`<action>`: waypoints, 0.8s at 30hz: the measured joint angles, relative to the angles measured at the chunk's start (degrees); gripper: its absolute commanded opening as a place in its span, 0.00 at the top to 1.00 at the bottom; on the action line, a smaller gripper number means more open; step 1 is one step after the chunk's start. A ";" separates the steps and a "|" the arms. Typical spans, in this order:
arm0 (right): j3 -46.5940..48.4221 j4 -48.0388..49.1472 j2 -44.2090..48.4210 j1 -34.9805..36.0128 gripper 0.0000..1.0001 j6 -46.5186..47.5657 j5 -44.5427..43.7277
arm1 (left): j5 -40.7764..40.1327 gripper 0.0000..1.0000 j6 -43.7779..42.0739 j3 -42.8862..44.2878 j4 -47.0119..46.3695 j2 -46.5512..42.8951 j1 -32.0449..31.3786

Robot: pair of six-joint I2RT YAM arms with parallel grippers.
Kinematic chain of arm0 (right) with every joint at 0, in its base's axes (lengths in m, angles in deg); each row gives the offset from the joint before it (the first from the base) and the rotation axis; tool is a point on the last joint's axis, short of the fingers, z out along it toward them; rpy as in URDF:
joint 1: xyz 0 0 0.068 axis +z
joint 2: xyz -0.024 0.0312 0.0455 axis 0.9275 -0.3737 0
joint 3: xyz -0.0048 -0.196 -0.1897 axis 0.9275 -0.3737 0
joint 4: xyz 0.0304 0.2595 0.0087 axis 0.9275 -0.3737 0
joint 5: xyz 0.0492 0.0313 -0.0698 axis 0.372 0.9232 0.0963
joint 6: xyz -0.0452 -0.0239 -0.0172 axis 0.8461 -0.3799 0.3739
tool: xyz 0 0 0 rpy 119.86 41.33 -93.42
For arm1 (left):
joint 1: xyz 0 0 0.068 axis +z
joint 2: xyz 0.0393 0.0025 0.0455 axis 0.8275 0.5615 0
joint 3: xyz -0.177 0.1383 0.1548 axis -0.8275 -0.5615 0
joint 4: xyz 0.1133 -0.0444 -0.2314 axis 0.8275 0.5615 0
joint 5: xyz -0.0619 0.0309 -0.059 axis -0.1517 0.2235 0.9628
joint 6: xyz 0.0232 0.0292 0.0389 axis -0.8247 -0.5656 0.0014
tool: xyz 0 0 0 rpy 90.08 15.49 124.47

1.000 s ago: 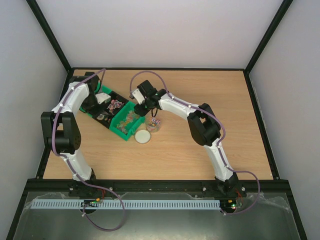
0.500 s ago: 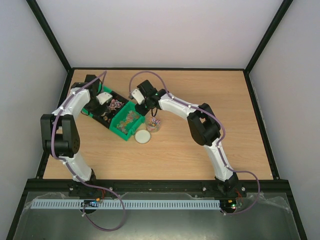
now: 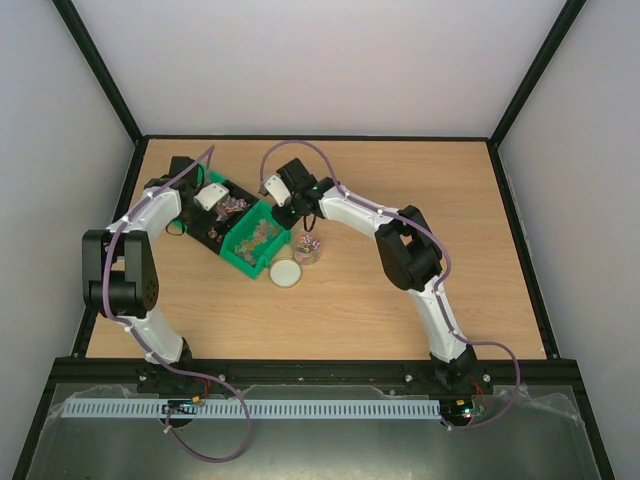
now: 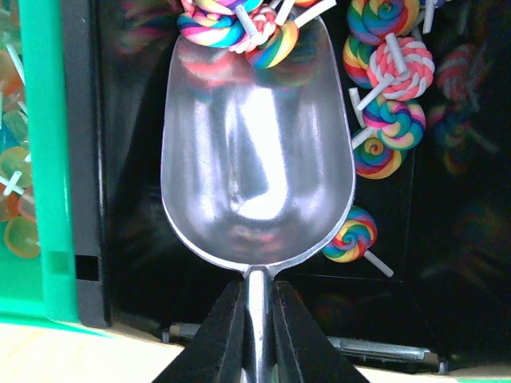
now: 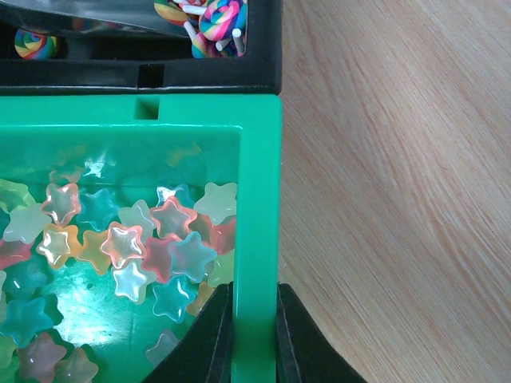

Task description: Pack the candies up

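The left gripper [image 4: 257, 319] is clamped tight on the handle of the metal scoop [image 4: 255, 159], whose bowl lies in the black bin [image 4: 84, 159] among lollipop candies [image 4: 391, 120]. The right gripper [image 5: 254, 335] pinches the wall of the green bin [image 5: 259, 199], which holds star candies [image 5: 120, 247].

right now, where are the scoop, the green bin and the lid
scoop [image 4: 257, 152], left wrist view, middle of its bowl
green bin [image 5: 259, 207], right wrist view, its right wall
lid [image 3: 285, 273], top view, centre of its disc
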 measured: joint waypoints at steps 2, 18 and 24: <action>-0.09 0.24 0.00 -0.09 0.99 -0.15 -0.17 | 0.85 0.98 -0.28 -1.18 -2.19 -0.09 0.17; -1.16 2.86 0.02 -0.87 0.99 0.72 0.22 | 6.32 0.98 -5.29 -14.75 -21.46 -4.50 -0.02; -1.25 2.99 0.02 -0.83 0.98 1.29 0.92 | 6.49 0.98 -5.95 -17.35 -24.00 -5.90 0.11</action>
